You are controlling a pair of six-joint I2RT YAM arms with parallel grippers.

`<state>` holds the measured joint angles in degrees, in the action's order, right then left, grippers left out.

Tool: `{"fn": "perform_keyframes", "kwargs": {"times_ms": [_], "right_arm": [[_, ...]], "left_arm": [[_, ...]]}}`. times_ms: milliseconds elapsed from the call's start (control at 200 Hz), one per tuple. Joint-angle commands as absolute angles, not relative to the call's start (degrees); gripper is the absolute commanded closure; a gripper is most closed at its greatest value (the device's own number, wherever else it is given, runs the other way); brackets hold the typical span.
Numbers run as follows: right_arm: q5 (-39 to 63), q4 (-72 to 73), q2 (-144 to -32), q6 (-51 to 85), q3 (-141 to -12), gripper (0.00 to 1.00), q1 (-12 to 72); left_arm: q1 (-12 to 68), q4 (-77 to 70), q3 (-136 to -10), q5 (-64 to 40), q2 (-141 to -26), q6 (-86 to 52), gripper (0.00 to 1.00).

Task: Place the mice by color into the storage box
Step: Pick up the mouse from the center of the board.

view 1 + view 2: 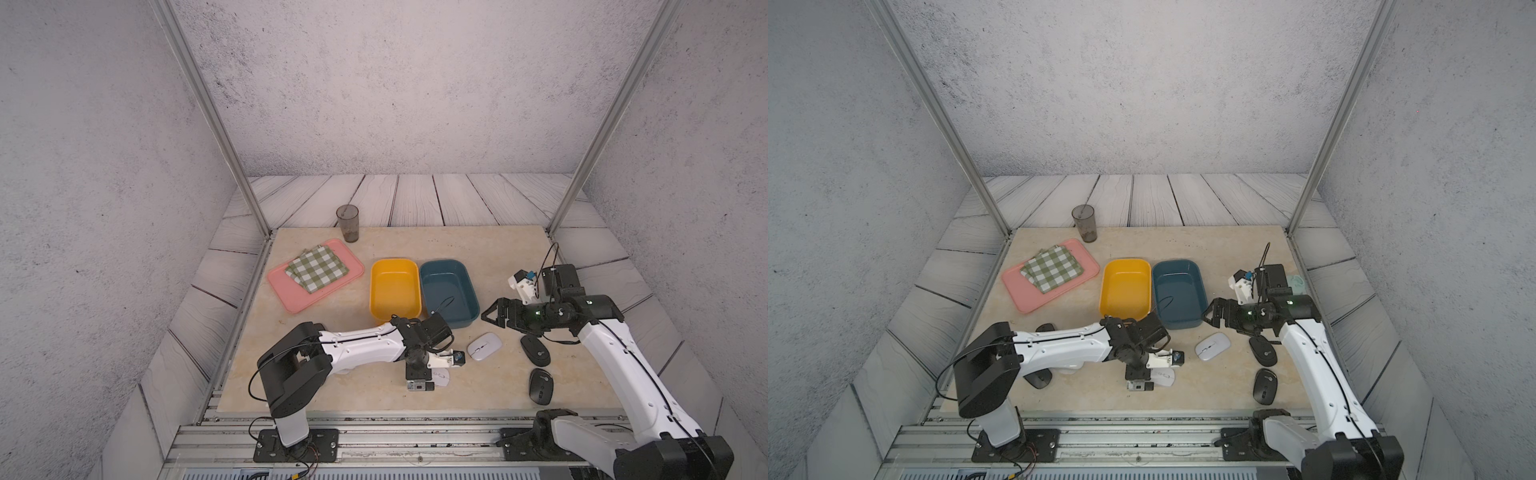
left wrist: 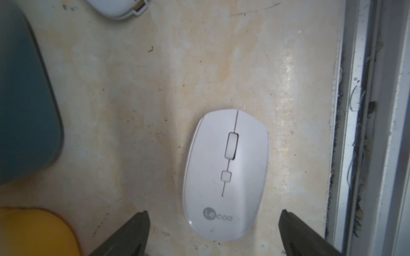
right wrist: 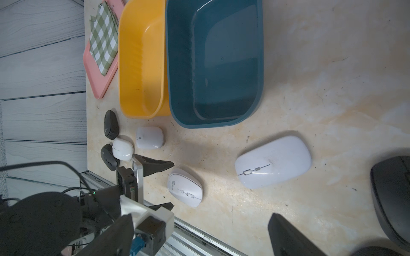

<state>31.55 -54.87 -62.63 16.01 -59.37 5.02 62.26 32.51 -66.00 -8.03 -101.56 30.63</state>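
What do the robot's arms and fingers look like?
Both arms are white tubes with chunky black joints: the left arm and the right arm. Thin black cables loop along them. The fingers are dark, pointed wedges. A small green light glows near the right arm's wrist.

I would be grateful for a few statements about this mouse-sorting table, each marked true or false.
1. The yellow bin and the blue bin are both empty. True.
2. The left gripper is shut on the white mouse. False: its jaws stand open, clear of the mouse on both sides.
3. A green checked cloth lies on the pink tray. True.
4. A black mouse sits in the blue bin. False: the black mice in view lie on the table.
5. The right gripper is open and holds nothing. True.
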Motion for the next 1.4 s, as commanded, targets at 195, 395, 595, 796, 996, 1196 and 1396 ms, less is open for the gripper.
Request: {"fn": "perform_keyframes", "kwargs": {"times_ms": [195, 395, 595, 796, 996, 1196, 1396], "right_arm": [[32.0, -55.3, -60.6, 15.5, -58.2, 0.01, 4.8], [31.1, -55.7, -60.3, 15.3, -58.5, 0.01, 4.8], [30.6, -55.5, -60.1, 15.8, -58.4, 0.01, 4.9], [29.9, -55.7, -59.6, 16.8, -59.3, 0.01, 4.8], [28.3, -55.6, -58.9, 19.1, -61.8, 0.01, 4.8], [26.6, -55.2, -57.9, 22.8, -65.5, 0.01, 4.7], [26.4, -53.3, -57.7, 25.8, -66.3, 0.01, 4.8]], "left_arm": [[62.4, 30.5, -69.0, -11.0, -106.1, 31.4, 0.06], [62.3, 31.8, -69.6, -11.8, -107.6, 29.5, 0.32], [62.3, 31.6, -67.8, -13.7, -106.2, 26.1, 0.49], [60.2, 28.6, -65.6, -15.5, -101.0, 17.5, 0.52], [56.2, 28.8, -64.5, -15.2, -91.9, 4.8, 0.56], [50.4, 30.9, -64.0, -15.3, -81.0, -11.2, 0.58], [40.1, 33.7, -66.7, -10.0, -77.6, -25.8, 0.57]]}}
